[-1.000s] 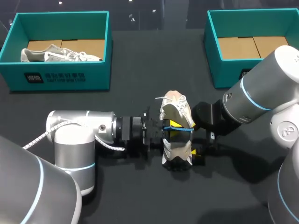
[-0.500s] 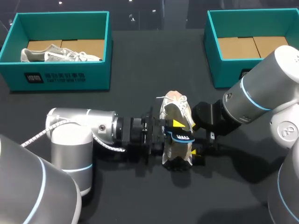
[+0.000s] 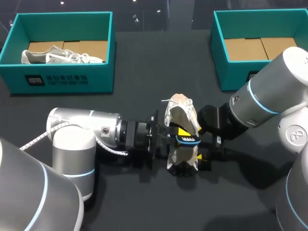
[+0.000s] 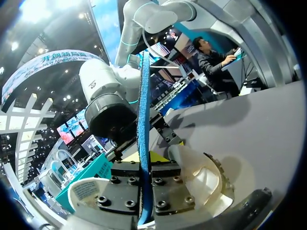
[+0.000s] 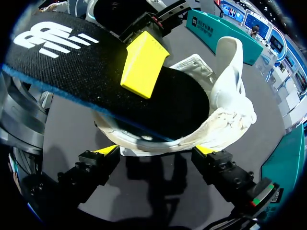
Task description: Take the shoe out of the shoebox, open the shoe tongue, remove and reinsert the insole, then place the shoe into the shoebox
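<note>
My left arm (image 3: 82, 139) comes in from 9 o'clock and my right arm (image 3: 269, 101) from 3 o'clock, and they meet at the middle of the dark surface (image 3: 144, 72).

The left end effector (image 3: 179, 134) is clenched on a black insole (image 3: 188, 139) with a blue edge. In the left wrist view that edge (image 4: 143, 120) runs straight up between the finger plates of the end effector (image 4: 145, 165). In the right wrist view one yellow tip of the left end effector presses on the top face of the insole (image 5: 57, 52), whose far end lies in the shoe's opening.

The right end effector (image 3: 199, 147) is open beside the white sneaker (image 3: 180, 115). In its own view the two yellow tips of the end effector (image 5: 157, 150) sit along the same side of the shoe (image 5: 225, 96), and the tongue stands up ahead of them.

In the head view the sneaker runs from 12 to 6 o'clock, with its laces toward 12.

Farther off, at 10 o'clock, a teal shoebox (image 3: 62, 79) holds a second pale sneaker (image 3: 62, 55). At 2 o'clock stands another teal shoebox (image 3: 231, 72) with a cardboard floor.
</note>
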Available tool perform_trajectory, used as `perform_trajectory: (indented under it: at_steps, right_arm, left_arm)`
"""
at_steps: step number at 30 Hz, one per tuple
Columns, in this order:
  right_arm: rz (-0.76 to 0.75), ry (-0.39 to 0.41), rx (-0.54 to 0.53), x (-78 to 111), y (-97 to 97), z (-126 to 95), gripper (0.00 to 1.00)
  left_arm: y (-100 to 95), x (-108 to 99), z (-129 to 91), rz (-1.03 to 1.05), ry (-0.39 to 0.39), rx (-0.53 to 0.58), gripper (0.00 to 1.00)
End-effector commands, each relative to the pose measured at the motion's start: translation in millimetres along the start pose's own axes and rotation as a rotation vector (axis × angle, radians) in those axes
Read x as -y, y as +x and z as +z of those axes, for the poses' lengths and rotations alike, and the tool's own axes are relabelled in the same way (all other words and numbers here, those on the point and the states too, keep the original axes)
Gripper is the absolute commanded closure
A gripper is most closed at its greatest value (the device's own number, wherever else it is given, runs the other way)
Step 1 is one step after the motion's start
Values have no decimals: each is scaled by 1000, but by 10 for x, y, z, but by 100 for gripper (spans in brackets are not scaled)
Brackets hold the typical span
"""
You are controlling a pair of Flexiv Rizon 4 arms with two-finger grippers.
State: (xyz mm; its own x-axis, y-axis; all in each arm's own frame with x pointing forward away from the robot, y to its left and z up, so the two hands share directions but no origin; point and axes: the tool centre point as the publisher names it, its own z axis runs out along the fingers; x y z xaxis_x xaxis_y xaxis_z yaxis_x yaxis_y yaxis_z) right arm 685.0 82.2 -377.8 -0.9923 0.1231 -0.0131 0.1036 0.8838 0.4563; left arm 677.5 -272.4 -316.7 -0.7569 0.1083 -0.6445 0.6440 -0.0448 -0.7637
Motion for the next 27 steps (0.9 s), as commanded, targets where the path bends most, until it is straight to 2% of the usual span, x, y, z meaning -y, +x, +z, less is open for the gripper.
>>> perform_trajectory:
  at_steps: [1,7,17,25,27]
  right_arm:
    - [1,3,2,-9,13,4,0]
    - [1,3,2,-9,13,4,0]
    - [1,3,2,-9,13,4,0]
    - [1,3,2,-9,13,4,0]
    - [1,3,2,-9,13,4,0]
  left_arm:
    - [-5,-135,-34,5,12,-8,100]
    - [-32,-281,-76,20,7,-3,100]
    - [-57,-520,-108,33,-45,17,100]
    - [-58,-462,-102,14,-31,32,100]
    - [-61,-395,-104,13,-23,33,88]
